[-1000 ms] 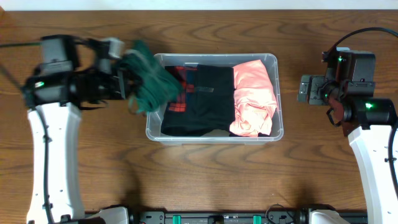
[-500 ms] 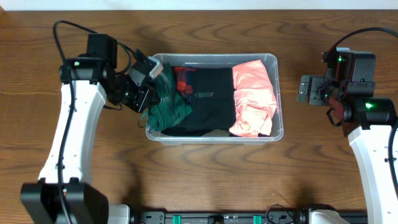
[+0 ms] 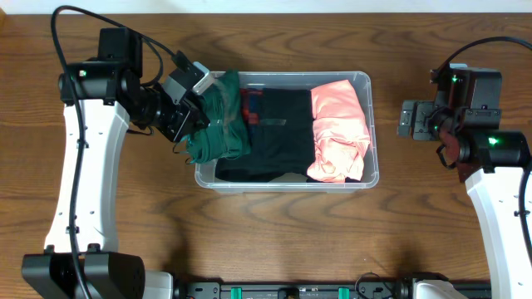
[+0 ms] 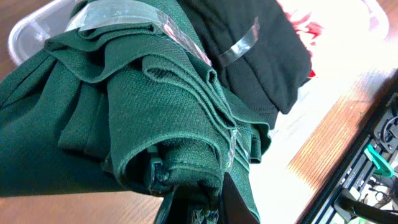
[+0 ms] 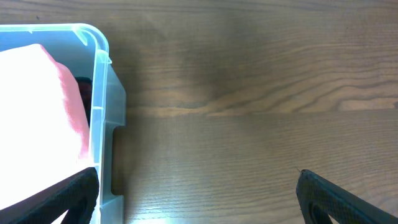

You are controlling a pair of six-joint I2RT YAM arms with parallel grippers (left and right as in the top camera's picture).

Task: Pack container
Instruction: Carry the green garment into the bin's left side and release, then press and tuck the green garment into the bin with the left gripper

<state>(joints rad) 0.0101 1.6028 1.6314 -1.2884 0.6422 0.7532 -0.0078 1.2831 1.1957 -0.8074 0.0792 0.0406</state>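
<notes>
The clear plastic container (image 3: pixel 368 133) sits mid-table, holding a black garment (image 3: pixel 278 133), a red-and-black plaid piece (image 3: pixel 250 105) and a coral-pink garment (image 3: pixel 337 129). My left gripper (image 3: pixel 193 116) is shut on a folded dark green garment (image 3: pixel 220 124), which lies over the container's left end; in the left wrist view the green cloth (image 4: pixel 137 106) fills the frame, with the black garment (image 4: pixel 255 56) beyond. My right gripper (image 3: pixel 407 119) hovers to the right of the container, open and empty; its view shows the container's right rim (image 5: pixel 99 118) and the pink garment (image 5: pixel 37 118).
Wooden tabletop (image 3: pixel 274 237) surrounds the container. A black equipment rail (image 3: pixel 299 291) runs along the front edge. Bare wood (image 5: pixel 249 106) lies under the right gripper.
My left arm swung the green garment from outside the container's left edge to over its left end, then drew back slightly. The right arm has not moved.
</notes>
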